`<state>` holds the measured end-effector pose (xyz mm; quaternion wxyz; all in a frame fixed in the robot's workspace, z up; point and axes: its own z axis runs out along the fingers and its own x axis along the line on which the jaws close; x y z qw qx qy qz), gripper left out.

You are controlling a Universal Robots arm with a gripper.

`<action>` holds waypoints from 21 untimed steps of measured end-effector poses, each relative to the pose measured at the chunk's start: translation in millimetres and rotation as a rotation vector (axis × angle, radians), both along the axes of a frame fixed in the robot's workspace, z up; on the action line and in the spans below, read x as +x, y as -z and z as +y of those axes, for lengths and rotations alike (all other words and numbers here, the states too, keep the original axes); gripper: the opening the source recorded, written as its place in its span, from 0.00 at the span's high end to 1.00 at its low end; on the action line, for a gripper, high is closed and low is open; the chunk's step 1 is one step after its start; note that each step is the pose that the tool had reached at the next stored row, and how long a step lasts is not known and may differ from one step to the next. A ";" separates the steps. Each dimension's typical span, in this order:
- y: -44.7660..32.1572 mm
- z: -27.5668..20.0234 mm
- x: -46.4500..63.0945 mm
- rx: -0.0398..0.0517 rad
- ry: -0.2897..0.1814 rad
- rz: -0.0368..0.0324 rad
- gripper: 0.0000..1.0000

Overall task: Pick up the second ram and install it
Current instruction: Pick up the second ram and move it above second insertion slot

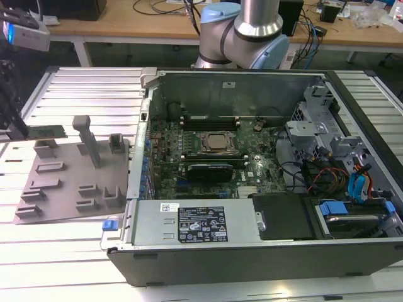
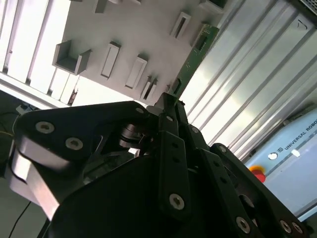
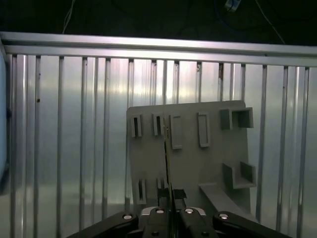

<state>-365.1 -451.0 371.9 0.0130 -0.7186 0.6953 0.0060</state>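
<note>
In the exterior view, at its far left, the second ram (image 1: 49, 132) is a thin green stick held level just above the grey holder plate (image 1: 75, 182). My gripper (image 1: 24, 133) is shut on the middle of it. The second wrist view has the black fingers (image 2: 171, 124) clamped on the green stick (image 2: 197, 52), which reaches out over the holder's slots (image 2: 111, 59). Seen edge-on in the first wrist view, the ram (image 3: 167, 153) runs from my gripper (image 3: 171, 197) across the holder plate (image 3: 208, 163).
To the exterior view's right of the holder stands the open computer case (image 1: 146, 126), with the motherboard (image 1: 214, 157), its long black memory slots (image 1: 208, 119) and a power supply (image 1: 189, 223). The arm's base (image 1: 242, 34) rises behind the case. Everything rests on a slatted metal table (image 1: 88, 88).
</note>
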 end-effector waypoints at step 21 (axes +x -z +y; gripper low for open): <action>-41.3 0.1 104.2 0.0002 0.000 0.0001 0.89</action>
